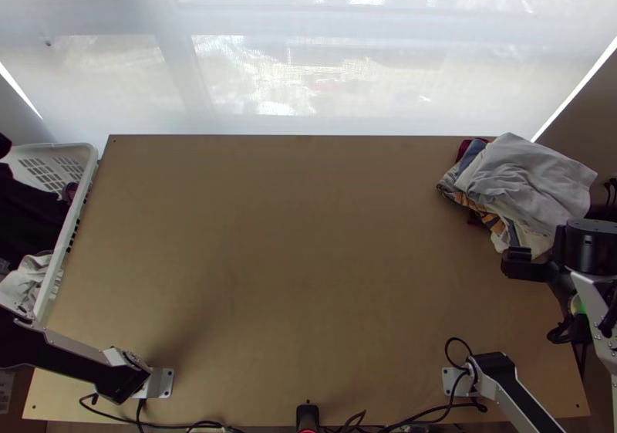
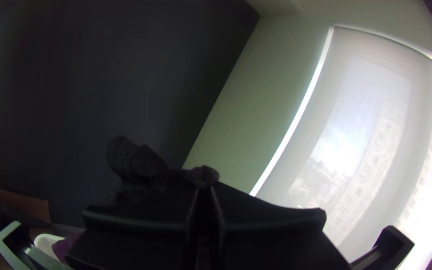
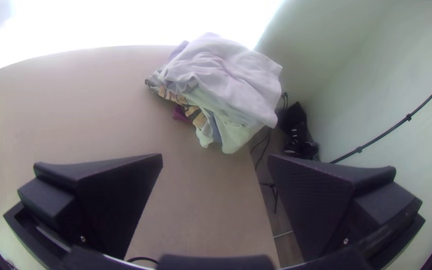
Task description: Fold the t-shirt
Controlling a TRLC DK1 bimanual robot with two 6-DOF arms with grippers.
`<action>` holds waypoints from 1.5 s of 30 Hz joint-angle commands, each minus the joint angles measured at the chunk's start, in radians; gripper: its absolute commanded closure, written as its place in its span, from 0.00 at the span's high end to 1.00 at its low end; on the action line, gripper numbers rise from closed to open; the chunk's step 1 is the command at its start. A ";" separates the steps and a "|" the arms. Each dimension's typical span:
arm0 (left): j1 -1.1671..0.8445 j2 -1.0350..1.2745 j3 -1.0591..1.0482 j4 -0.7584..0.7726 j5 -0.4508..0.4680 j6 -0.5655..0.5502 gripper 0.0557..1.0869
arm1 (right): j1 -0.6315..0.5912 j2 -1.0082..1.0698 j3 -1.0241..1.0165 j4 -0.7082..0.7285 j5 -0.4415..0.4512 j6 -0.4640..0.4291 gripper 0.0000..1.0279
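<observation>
My left gripper (image 2: 205, 194) pinches dark cloth (image 2: 136, 162); a shallow grip can cause a drop, low-hanging folds can snag the basket (image 1: 90, 155); my right gripper (image 3: 215, 157) stands wide

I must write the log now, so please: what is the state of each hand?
Left hand: closed, holding bunched dark cloth.
Right hand: open, holding nothing.

Light wooden table (image 1: 293, 263), 1 rumpled heap of clothes (image 1: 528, 178) at its far right corner; black cables (image 1: 455, 407) along near edge
</observation>
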 commanded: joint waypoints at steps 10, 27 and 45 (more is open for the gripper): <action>0.089 -0.078 -0.320 0.049 -0.032 0.032 0.03 | -0.008 -0.028 -0.041 -0.003 -0.001 0.000 0.95; 0.090 -0.280 -0.907 0.130 0.112 0.114 0.48 | -0.010 -0.007 -0.030 -0.003 -0.001 0.000 0.95; 0.069 -0.176 -1.044 0.099 0.132 0.186 0.66 | -0.028 -0.001 -0.032 -0.005 0.001 0.000 0.95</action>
